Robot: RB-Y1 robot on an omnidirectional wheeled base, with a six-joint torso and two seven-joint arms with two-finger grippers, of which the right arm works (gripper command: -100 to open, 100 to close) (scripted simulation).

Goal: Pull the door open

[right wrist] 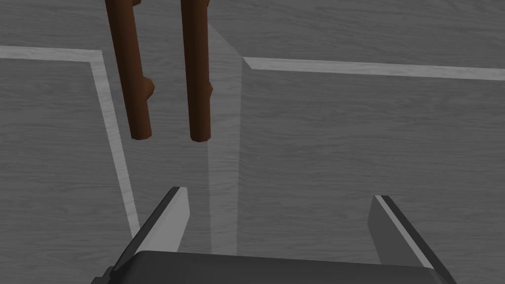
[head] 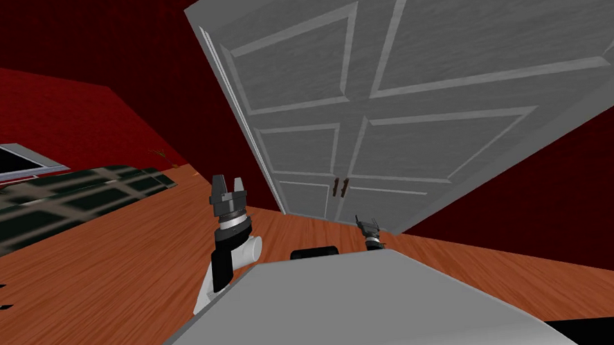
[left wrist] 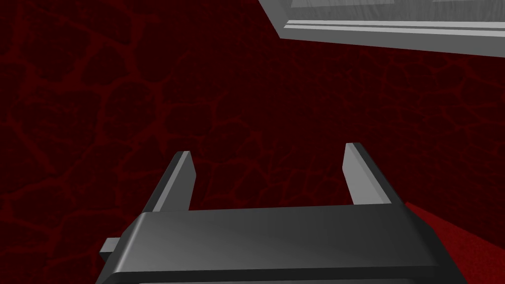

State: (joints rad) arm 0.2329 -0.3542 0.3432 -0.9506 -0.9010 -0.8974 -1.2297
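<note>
Dead ahead, door [head: 376, 105]: 1, grey, panelled, 2 leaves w/ a centre seam, stood on wood floor [head: 98, 268], red walls [head: 50, 113] either side.
Handles [right wrist: 197, 74]: 2 brown bars, side by side near the seam.
R gripper [right wrist: 278, 195]: 1, fingers spread wide, faced the door, near both bars, touching neither.
L gripper [left wrist: 269, 148]: 1, fingers apart too, raised off to the side, faced red wall.

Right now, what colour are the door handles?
The handles are brown; clearest in the right wrist view.
</note>
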